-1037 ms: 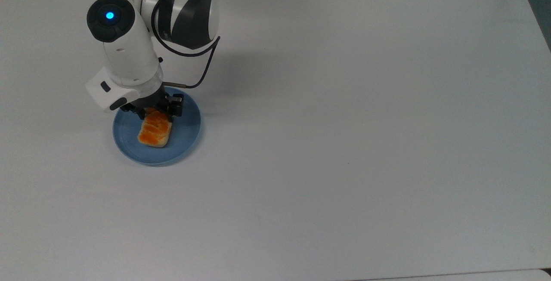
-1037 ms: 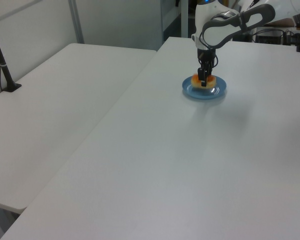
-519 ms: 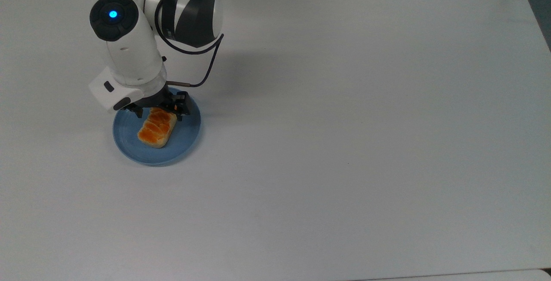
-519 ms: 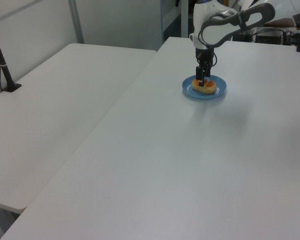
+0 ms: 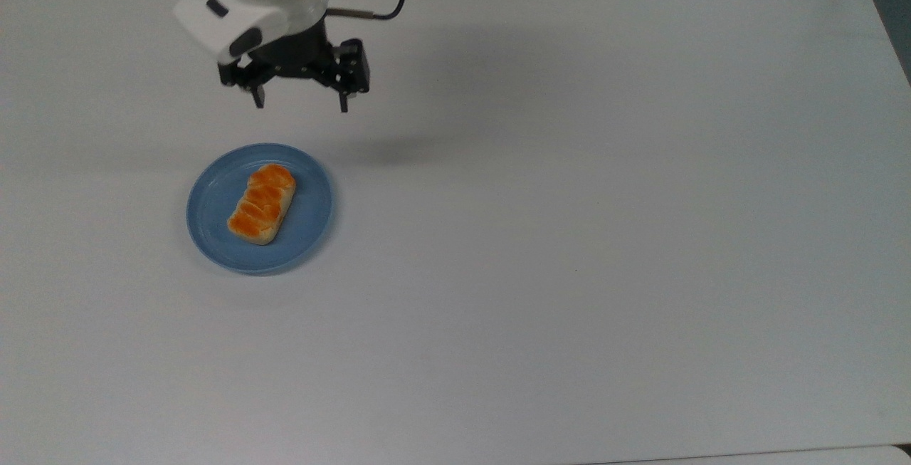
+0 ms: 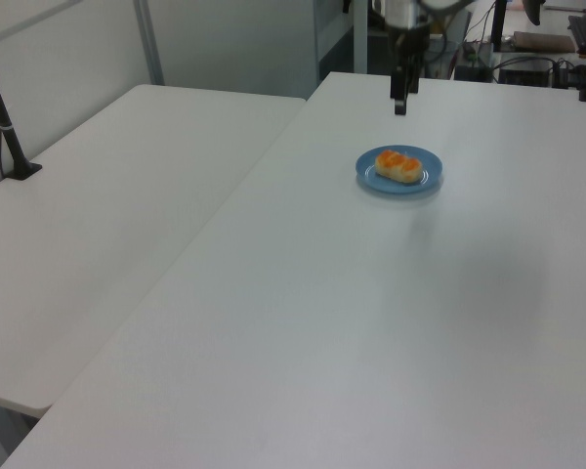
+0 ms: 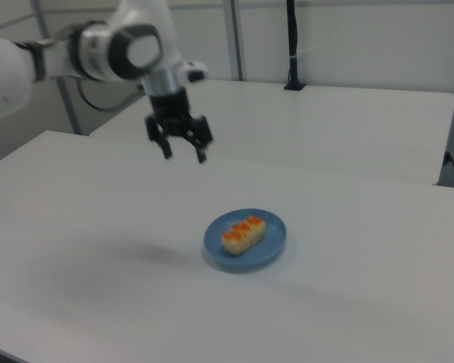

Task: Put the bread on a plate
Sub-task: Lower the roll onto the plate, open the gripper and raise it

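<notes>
Bread (image 5: 261, 204) lies flat on the light-blue plate (image 5: 213, 233), about at the middle, on the white counter (image 5: 569, 237), while the tool (image 5: 300, 104) hangs well above and apart from it, fingers spread wide and empty

No words, labels, brand marks, numbers or signs can be read anywhere in these views, neither on the arm nor on the plate (image 5: 213, 230) nor on the table (image 5: 569, 237).
</notes>
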